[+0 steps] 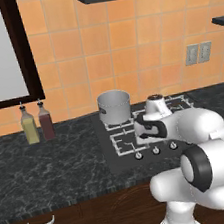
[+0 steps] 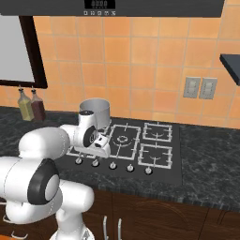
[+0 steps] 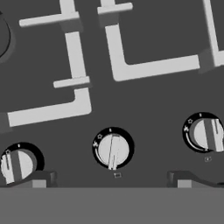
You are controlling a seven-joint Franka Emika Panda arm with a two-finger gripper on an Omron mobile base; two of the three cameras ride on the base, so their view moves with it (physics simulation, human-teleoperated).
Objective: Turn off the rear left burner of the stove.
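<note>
**Open gripper hanging over the knob row**

The gripper (image 3: 112, 178) is standing wide open, gripping nothing, its tips still above the silver knobs (image 3: 113, 149) at the stove's (image 2: 174, 161) near edge. The rear left burner (image 1: 121, 120) is lying far left on the cooktop, carrying the steel pot (image 1: 114, 107).

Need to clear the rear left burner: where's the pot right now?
The pot sits on the stove's rear left burner, at the cooktop's back left corner by the tiled wall. In the left base view it stands right of the two bottles.
</note>
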